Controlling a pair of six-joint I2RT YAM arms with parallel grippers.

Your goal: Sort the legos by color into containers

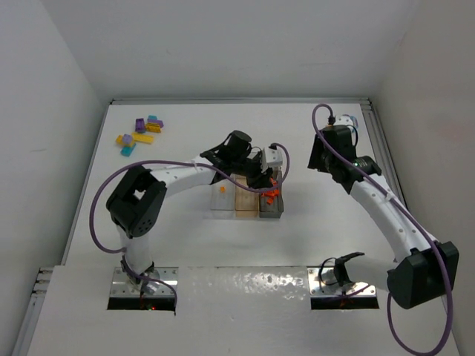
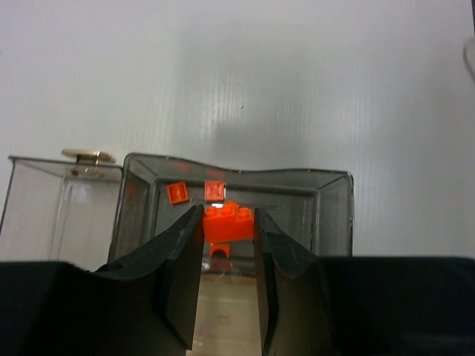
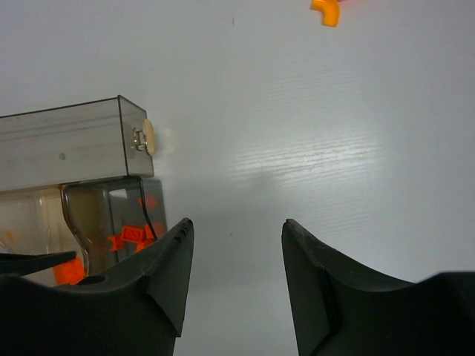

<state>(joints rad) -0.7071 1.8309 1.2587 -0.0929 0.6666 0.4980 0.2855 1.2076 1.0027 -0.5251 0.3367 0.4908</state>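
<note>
My left tool (image 2: 227, 233) grips an orange-red brick (image 2: 226, 220) between its fingertips, with the jaws narrow on it. The brick is over the grey compartment (image 2: 335, 204) of the clear tray (image 1: 223, 202). Beyond the fingertips, two more orange-red pieces (image 2: 177, 193) show inside that compartment near its far wall. My right tool (image 3: 237, 241) hangs with its jaws wide and nothing between them over bare bench (image 3: 334, 133), with the tray's end just to its left. The loose legos (image 1: 139, 132), yellow, purple and teal, lie clustered on the bench well to the left of and beyond my left tool.
</note>
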